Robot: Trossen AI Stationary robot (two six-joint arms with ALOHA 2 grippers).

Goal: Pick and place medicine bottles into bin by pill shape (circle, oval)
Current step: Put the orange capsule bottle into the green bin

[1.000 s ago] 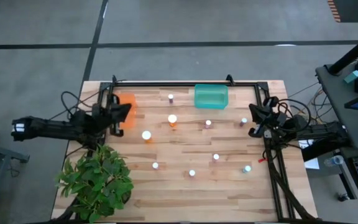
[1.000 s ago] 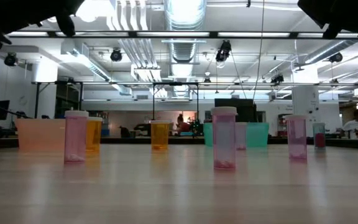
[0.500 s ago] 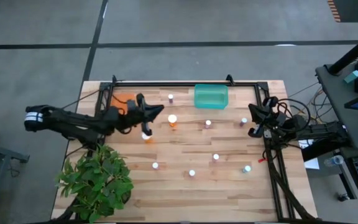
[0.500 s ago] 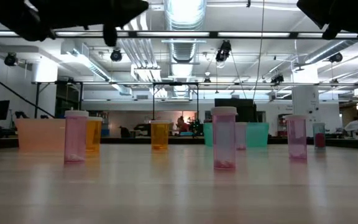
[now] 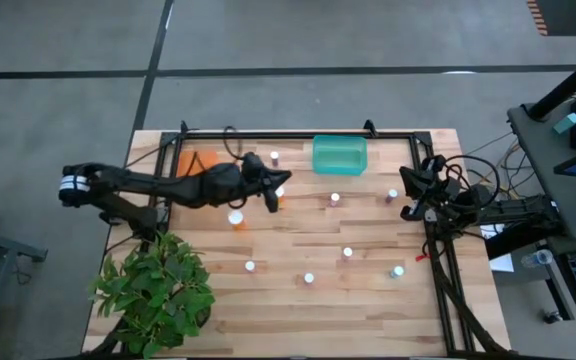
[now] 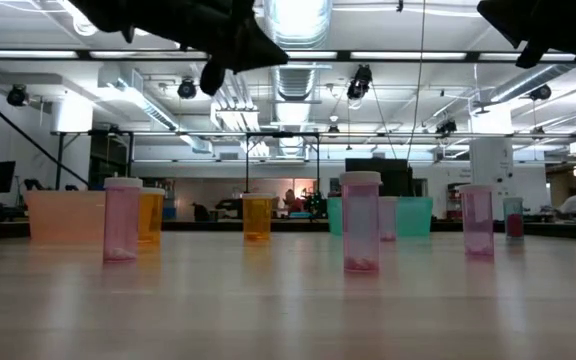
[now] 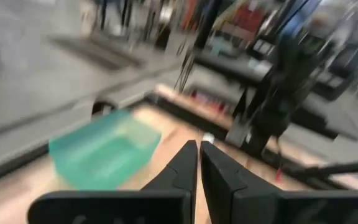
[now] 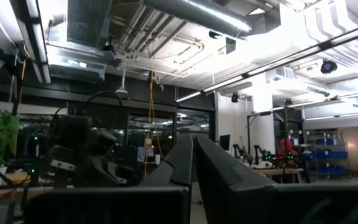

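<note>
Several small medicine bottles with white caps stand upright on the wooden table, among them one with an orange body (image 5: 279,195), one nearer (image 5: 235,217) and one by the far edge (image 5: 274,157). The low view shows pink bottles (image 6: 360,220) and orange ones (image 6: 257,217). An orange bin (image 5: 194,160) and a teal bin (image 5: 339,153) stand at the far edge. My left gripper (image 5: 274,187) is shut and empty, held above the table just left of the orange bottle; it also shows in its wrist view (image 7: 199,157). My right gripper (image 8: 193,149) is shut and empty at the table's right edge (image 5: 413,190).
A green leafy plant (image 5: 156,288) fills the near left corner. A black frame (image 5: 298,133) runs along the far and right edges. Other bottles stand scattered across the middle and right (image 5: 347,253), (image 5: 397,270). The left arm lies over part of the orange bin.
My left arm has reached toward the table's right edge, from over the orange bin to beside the orange bottle near the middle, staying above the table with its fingers shut. No bottle has moved.
</note>
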